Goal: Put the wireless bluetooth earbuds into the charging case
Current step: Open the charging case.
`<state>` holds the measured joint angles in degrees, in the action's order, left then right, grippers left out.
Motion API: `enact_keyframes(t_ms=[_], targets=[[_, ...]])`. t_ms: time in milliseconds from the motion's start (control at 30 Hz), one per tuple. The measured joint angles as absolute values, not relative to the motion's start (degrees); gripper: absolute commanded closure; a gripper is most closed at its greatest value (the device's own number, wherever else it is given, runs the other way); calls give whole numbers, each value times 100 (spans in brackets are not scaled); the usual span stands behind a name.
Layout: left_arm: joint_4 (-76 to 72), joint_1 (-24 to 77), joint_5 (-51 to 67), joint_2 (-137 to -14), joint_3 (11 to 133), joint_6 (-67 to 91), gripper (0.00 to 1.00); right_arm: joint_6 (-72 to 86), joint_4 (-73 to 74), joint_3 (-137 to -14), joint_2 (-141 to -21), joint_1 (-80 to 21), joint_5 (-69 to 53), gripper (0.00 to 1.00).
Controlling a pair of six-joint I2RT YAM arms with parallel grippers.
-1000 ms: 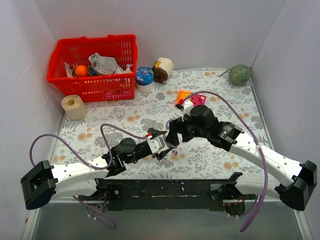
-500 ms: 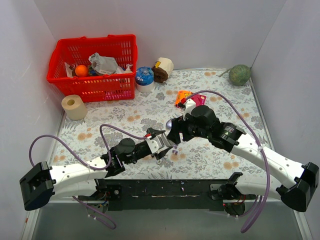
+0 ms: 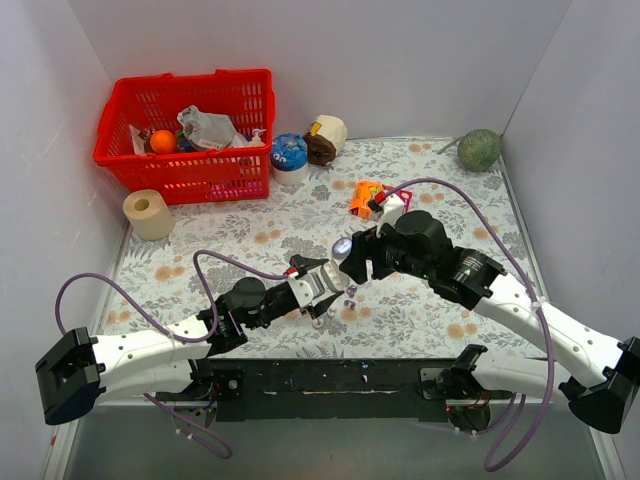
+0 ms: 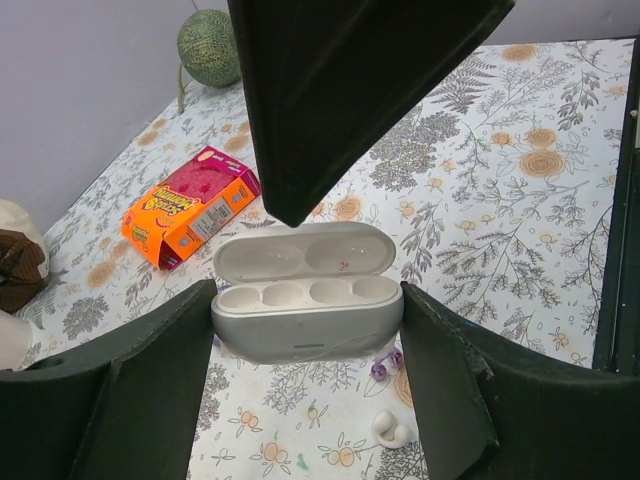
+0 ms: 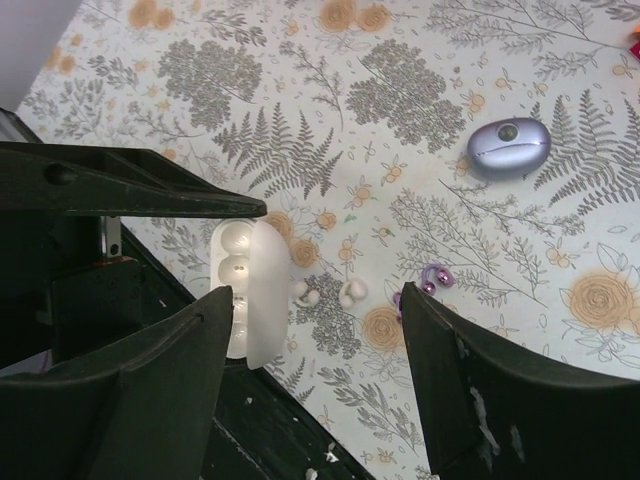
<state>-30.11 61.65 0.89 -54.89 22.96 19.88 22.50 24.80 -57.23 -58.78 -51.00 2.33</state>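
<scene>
My left gripper (image 4: 305, 330) is shut on the two ends of a white charging case (image 4: 300, 300), held above the table with its lid open and four empty wells showing. My right gripper (image 5: 320, 400) hangs open over the table, with the edge of the case (image 5: 245, 290) between its fingers. Below it lie two white earbuds (image 5: 307, 293) (image 5: 352, 291) and a purple earbud (image 5: 435, 277); a second purple one is partly hidden by the right finger. The left wrist view shows a purple earbud (image 4: 386, 362) and a white one (image 4: 388, 430) under the case. From above, both grippers (image 3: 325, 285) (image 3: 362, 262) meet mid-table.
A closed purple case (image 5: 508, 147) (image 3: 342, 246) lies on the cloth beyond the earbuds. An orange candy box (image 3: 367, 193), a red basket (image 3: 187, 135), a paper roll (image 3: 148, 213), a blue-lidded tub (image 3: 290, 155) and a green ball (image 3: 480, 150) stand farther back. The black base rail (image 3: 330, 378) runs along the near edge.
My right gripper has risen slightly and its jaws have narrowed a little, uncovering the purple case. The left gripper has barely moved, still holding the white case.
</scene>
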Motion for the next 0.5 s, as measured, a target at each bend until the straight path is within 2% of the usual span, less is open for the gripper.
enact_keyframes(t_ms=[267, 500], targets=[[-3079, 6165, 89, -5463, 2296, 1988, 100, 2226, 2252, -5734, -6047, -5100, -287, 32], [-3098, 6165, 86, -5468, 2294, 1988, 100, 2220, 2222, -5734, -6296, -5100, -427, 43]])
